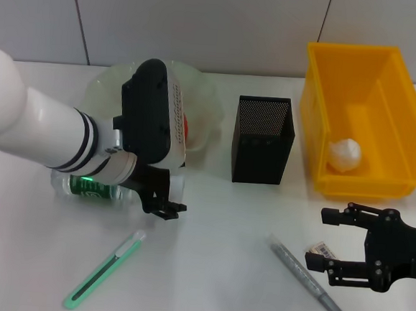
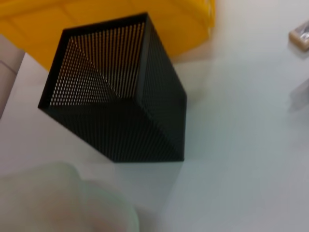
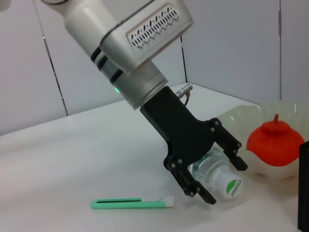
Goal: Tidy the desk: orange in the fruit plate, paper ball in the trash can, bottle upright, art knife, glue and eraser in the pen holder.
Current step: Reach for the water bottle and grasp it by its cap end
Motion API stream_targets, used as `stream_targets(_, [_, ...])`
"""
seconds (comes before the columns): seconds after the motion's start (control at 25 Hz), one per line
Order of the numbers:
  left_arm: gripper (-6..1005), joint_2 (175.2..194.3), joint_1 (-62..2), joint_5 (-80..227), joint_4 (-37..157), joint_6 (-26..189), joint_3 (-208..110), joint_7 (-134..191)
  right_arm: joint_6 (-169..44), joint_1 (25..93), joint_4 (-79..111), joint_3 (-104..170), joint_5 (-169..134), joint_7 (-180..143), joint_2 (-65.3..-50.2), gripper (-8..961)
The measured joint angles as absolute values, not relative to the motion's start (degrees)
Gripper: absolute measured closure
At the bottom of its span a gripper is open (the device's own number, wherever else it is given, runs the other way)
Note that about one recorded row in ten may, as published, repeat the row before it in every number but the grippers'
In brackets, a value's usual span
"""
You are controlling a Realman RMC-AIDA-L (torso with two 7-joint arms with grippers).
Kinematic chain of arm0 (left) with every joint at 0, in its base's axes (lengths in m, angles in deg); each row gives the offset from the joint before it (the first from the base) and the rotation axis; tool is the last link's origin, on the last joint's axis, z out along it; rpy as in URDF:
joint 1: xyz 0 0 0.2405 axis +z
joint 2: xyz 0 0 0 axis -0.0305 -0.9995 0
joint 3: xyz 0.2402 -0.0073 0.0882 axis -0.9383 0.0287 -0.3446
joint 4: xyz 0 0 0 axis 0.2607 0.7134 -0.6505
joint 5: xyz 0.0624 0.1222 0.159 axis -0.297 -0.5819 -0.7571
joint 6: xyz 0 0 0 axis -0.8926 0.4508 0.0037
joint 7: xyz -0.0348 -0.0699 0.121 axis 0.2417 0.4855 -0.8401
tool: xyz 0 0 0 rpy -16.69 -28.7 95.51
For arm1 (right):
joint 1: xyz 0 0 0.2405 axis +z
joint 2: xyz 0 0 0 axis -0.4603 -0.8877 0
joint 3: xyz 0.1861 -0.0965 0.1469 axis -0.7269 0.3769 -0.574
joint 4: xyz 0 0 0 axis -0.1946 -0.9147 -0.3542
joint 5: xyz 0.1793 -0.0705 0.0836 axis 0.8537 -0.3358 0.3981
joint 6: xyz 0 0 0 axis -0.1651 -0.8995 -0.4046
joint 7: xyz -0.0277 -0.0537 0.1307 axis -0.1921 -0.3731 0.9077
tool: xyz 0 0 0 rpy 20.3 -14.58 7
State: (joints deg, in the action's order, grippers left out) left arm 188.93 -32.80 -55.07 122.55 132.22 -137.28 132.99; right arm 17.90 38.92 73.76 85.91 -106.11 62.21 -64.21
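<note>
Nearest me, the right gripper (image 1: pixel 325 238) hovers well above the table with its fingers spread and empty; a grey glue pen (image 1: pixel 306 277) lies just beside its lower finger, and a small eraser (image 1: pixel 322 249) sits between the two fingers' tips, so either is within easy reach. Farther over, the left gripper (image 3: pixel 216 176) straddles the neck end of a clear plastic bottle (image 3: pixel 217 178) that lies on its side, fingers close about it, probably to tip it upright; its white cap with a green mark faces outward. A green art knife (image 1: pixel 104 269) lies just short of those fingers. Beyond them stand the black mesh pen holder (image 1: pixel 262 140), the pale fruit plate (image 3: pixel 280 166) holding the orange (image 3: pixel 273 143), and the yellow bin (image 1: pixel 362 117) with the paper ball (image 1: pixel 346 154).
</note>
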Motion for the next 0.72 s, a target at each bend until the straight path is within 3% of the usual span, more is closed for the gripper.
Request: stream_targets(0.72, [233, 188.94, -32.34, -56.97, 120.92, 126.88, -139.55, 133.72, 18.05, 40.13, 72.01, 85.95, -106.11, 61.82, -64.2, 126])
